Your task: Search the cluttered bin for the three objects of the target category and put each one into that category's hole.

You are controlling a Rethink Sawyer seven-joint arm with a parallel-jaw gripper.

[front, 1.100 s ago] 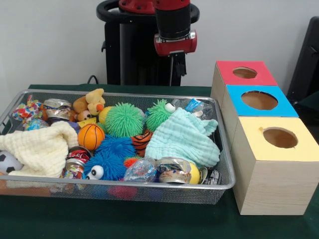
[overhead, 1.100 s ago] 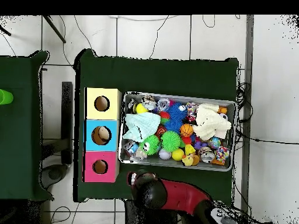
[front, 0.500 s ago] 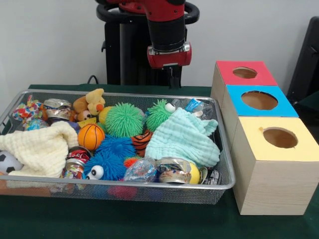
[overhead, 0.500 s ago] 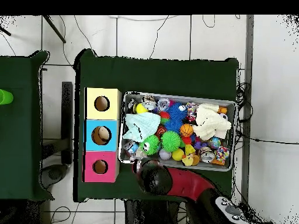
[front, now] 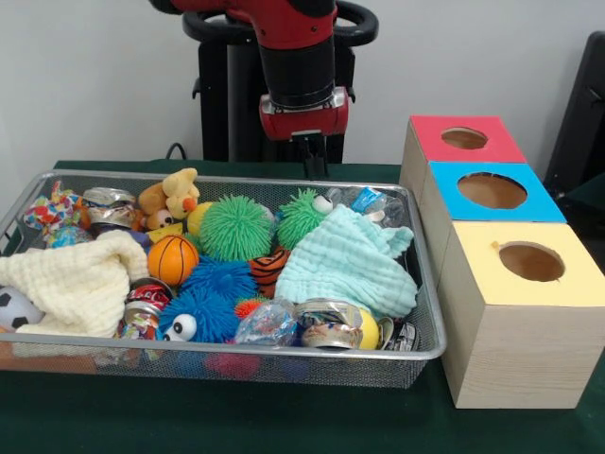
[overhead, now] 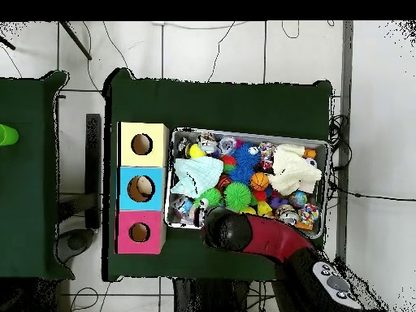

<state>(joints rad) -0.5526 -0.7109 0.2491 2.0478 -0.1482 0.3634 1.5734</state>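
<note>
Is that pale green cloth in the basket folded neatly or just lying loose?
Loose. The green cloth lies crumpled and spread over the toys near the wire basket's end, its corners uneven.

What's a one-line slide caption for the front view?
Red and black Sawyer arm hangs above the far rim of a wire mesh bin cluttered with toys and cloths, beside three wooden boxes with coloured holed tops.
</note>
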